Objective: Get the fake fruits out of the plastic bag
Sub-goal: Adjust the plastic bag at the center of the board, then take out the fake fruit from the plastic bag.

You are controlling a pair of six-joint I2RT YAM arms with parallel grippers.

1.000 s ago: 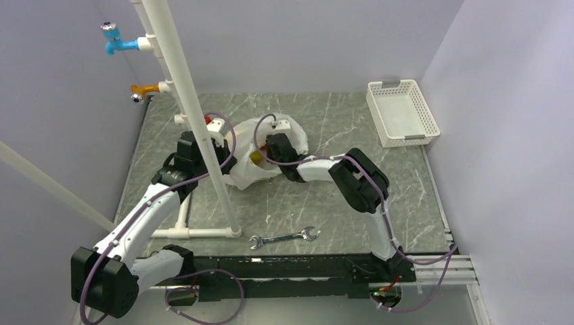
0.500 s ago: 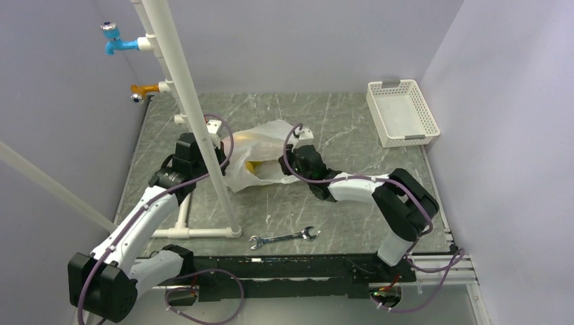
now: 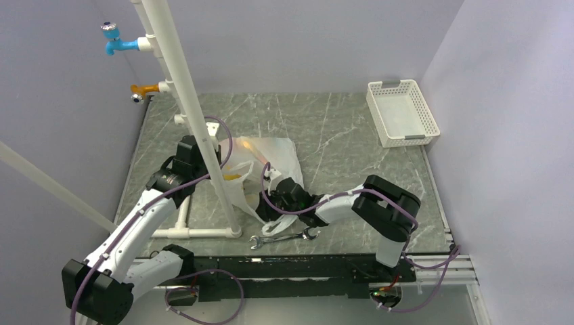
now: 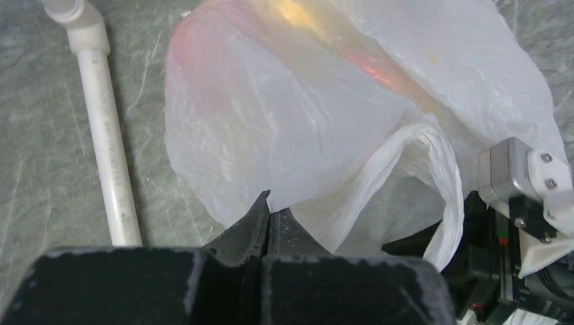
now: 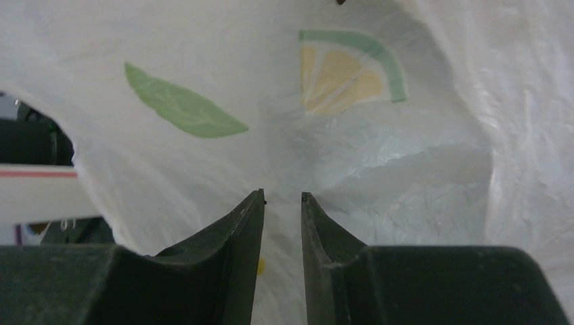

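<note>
The plastic bag [image 3: 274, 152] lies mid-table, white and translucent, stretched between both grippers. Fake fruits show through it as a yellow and orange glow [image 3: 237, 172]. In the left wrist view the bag [image 4: 304, 122] bulges with a reddish shape [image 4: 203, 54] and a yellow-orange shape [image 4: 298, 13] inside. My left gripper [image 4: 271, 211] is shut, pinching the bag's lower edge. My right gripper [image 5: 283, 198] faces the lemon-and-leaf printed film [image 5: 352, 68], its jaws a narrow gap apart with bag plastic between them. It sits low at the bag's near end [image 3: 269, 206].
A white PVC pipe frame [image 3: 196, 115] stands upright just left of the bag, with its base pipe [image 4: 108, 135] beside my left gripper. A steel wrench [image 3: 284, 237] lies near the front edge. A white lattice basket [image 3: 403, 112] sits at the back right. Blue [image 3: 115, 42] and orange [image 3: 142, 90] taps hang on the pipe.
My right gripper swung out to the right, then came forward and left toward the wrench, pulling the bag's near end with it. The bag has stretched and flattened. My left gripper shifted slightly.
</note>
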